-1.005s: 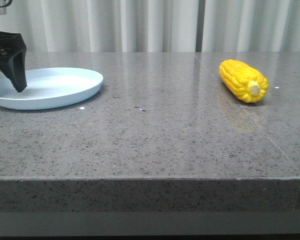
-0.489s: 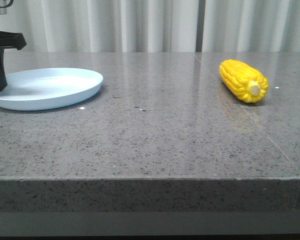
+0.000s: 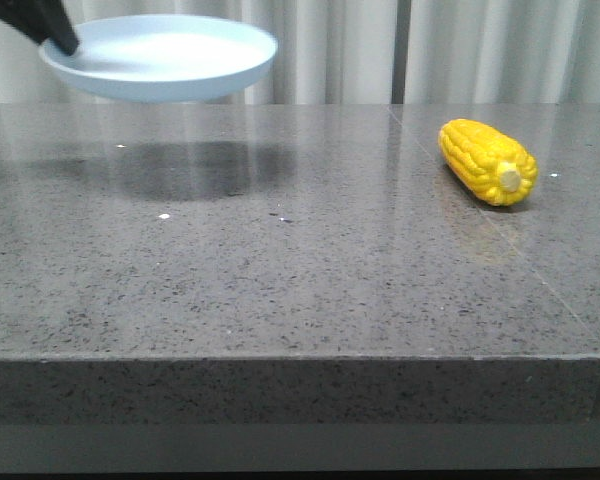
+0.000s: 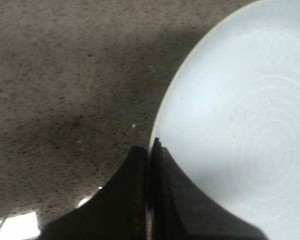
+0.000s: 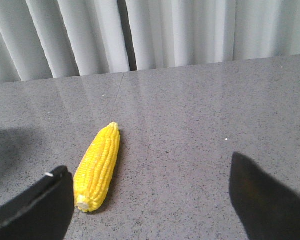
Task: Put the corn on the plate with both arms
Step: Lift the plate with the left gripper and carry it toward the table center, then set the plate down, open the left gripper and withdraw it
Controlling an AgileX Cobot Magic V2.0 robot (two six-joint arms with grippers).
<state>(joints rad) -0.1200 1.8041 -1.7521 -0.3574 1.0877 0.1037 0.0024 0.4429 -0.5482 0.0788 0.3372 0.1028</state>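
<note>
Pale blue plate (image 3: 160, 58), bare, has been lifted off the table (image 3: 280, 260) since earlier, pinched at its rim by the left gripper (image 4: 149, 165); the right gripper (image 5: 150, 200) is spread wide, holding nothing, near the corn (image 5: 97, 167).

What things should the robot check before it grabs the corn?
1. Left hand shut on the plate's rim: ok.
2. Plate lifted off the table, shadow under it: ok.
3. Plate bare, room for the corn: ok.
4. Right hand open wide: ok.
5. Corn between the right hand's fingers: not ok, it lies off to one side, near one finger.
6. Corn lying still on the table, nothing touching it: ok.
</note>
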